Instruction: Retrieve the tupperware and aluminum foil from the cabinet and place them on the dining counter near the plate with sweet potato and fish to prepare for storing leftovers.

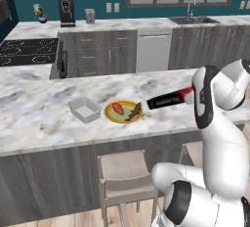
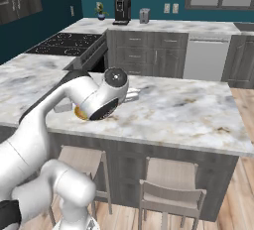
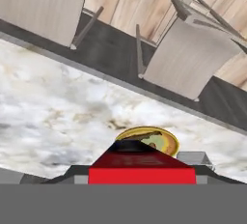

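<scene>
Left base view: our gripper point(image 1: 193, 94) clamps the aluminum foil point(image 1: 168, 99) beyond it; tupperware point(image 1: 85, 109) already beside plate point(image 1: 123, 112) on tabletop point(image 1: 29, 118).

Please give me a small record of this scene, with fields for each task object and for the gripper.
tupperware: on the dining counter, left of the plate
plate: on the counter, carries sweet potato and fish
aluminum foil: red end at the gripper, black end close to the plate
resting or above counter: above
gripper: hidden behind the arm

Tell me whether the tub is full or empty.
Empty: the left base view shows the tub's bare pale floor, nothing inside, standing beside the plate.
</scene>
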